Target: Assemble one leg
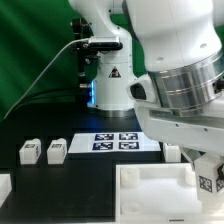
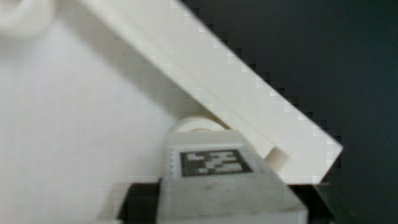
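My gripper (image 1: 207, 178) is shut on a leg (image 1: 210, 183), a small white block with a black-and-white tag. It holds the leg at the exterior view's right end of the large white tray-like piece (image 1: 150, 190). In the wrist view the leg (image 2: 215, 165) stands tag up between my black fingers (image 2: 146, 202). Its rounded far end sits against the inside of the tray's raised wall (image 2: 231, 85), near a corner. Whether it is seated in a socket is hidden. The gripper (image 2: 217, 208) is at the frame's edge.
Two more legs (image 1: 30, 151) (image 1: 57, 150) stand at the exterior view's left on the black table. Another leg (image 1: 172, 152) is behind the tray. The marker board (image 1: 115, 142) lies at the back centre. A white part (image 1: 4, 186) shows at the left edge.
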`<state>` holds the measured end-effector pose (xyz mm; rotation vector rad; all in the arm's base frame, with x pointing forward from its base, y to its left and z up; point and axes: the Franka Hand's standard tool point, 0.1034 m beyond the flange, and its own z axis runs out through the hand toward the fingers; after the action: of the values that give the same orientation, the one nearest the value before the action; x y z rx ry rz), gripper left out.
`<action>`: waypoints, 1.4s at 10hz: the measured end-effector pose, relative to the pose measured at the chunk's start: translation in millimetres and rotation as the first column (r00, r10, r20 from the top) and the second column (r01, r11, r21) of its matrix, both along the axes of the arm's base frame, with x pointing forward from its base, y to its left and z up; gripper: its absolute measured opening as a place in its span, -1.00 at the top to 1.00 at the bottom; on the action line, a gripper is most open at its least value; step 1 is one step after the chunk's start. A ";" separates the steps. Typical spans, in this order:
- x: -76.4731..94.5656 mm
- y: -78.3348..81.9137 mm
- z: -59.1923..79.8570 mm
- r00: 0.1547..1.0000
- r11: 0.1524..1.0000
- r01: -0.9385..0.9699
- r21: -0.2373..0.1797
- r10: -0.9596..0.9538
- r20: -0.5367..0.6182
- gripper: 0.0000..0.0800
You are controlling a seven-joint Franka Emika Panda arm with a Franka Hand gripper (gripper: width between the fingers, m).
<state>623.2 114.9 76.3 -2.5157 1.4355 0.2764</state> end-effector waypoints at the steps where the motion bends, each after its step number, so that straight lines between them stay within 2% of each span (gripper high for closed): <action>1: -0.5 1.5 -0.3 0.995 0.995 0.097 -0.007 -0.097 -0.030 0.26; 2: -0.5 1.9 -0.3 0.987 0.988 0.153 -0.010 -0.153 -0.047 0.26; 3: -1.2 3.3 -1.5 0.952 0.956 0.294 -0.023 -0.295 -0.085 0.26; 4: -3.7 4.7 -5.4 0.889 0.897 0.441 -0.036 -0.442 -0.116 0.26; 5: -5.4 6.3 -7.0 0.853 0.859 0.510 -0.037 -0.511 -0.106 0.26; 8: -5.4 7.3 -7.8 0.890 0.894 0.447 -0.027 -0.447 -0.089 0.24; 9: -8.1 7.0 -10.0 0.947 0.948 0.317 -0.020 -0.317 -0.054 -0.20; 10: -10.4 8.0 -9.7 0.997 0.997 0.070 -0.036 -0.070 -0.023 -0.20; 11: -7.1 14.3 -7.1 0.995 0.994 -0.096 -0.057 0.095 -0.012 -0.54; 12: -5.2 13.3 -8.6 0.989 0.989 -0.143 -0.048 0.144 0.016 -0.60; 14: -6.1 10.0 -9.5 0.921 0.923 -0.382 -0.055 0.385 0.065 -0.62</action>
<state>617.0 124.9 66.8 -2.7960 0.9183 0.2165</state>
